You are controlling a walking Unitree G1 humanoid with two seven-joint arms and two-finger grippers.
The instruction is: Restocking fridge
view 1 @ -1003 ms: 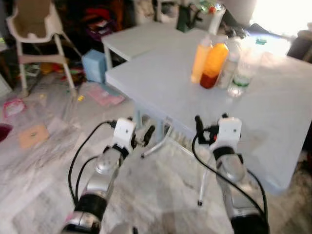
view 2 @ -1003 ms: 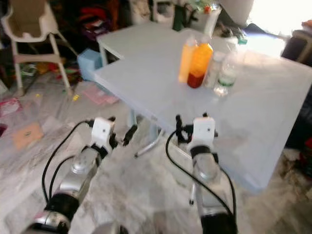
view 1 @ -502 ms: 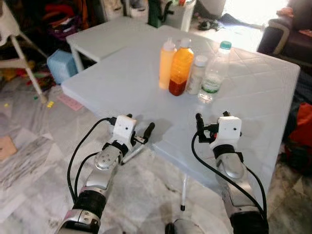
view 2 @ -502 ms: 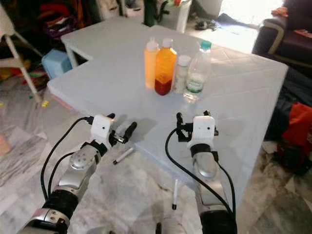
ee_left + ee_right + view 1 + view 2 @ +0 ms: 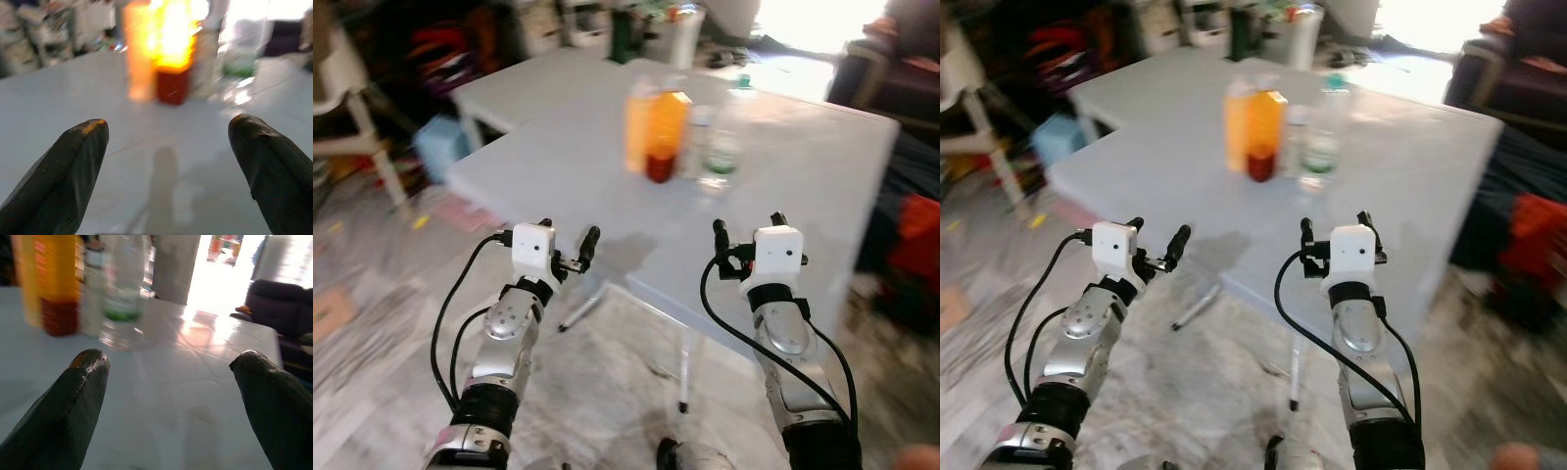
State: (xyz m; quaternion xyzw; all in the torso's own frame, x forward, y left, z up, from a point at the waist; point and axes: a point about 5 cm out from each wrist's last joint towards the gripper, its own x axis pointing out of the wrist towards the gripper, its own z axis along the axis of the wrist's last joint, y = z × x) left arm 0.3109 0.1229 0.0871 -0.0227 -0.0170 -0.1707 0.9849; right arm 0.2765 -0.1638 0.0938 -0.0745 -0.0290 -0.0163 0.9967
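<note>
Several bottles stand close together mid-table on the white table (image 5: pixel 803 166): a yellow squeeze bottle (image 5: pixel 636 132), an orange juice bottle (image 5: pixel 666 137) with a dark red bottom, a small white bottle (image 5: pixel 697 137) and a clear water bottle (image 5: pixel 720 142) with a green label. My left gripper (image 5: pixel 570 240) is open at the table's near edge, short of the bottles. My right gripper (image 5: pixel 747 230) is open over the near edge, beside them to the right. The left wrist view faces the juice bottle (image 5: pixel 176 54); the right wrist view faces the water bottle (image 5: pixel 122 289). The views are motion-blurred.
A second white table (image 5: pixel 538 83) adjoins at the back left. A dark sofa (image 5: pixel 891 49) and a red item (image 5: pixel 915 245) are on the right. A white high chair (image 5: pixel 352 98), a blue box (image 5: pixel 435 152) and floor clutter lie left. A table leg (image 5: pixel 683 362) stands between my arms.
The camera has shifted as I walked: the table and bottles now sit closer and more centred. Both grippers have stayed open and empty at the table's near edge.
</note>
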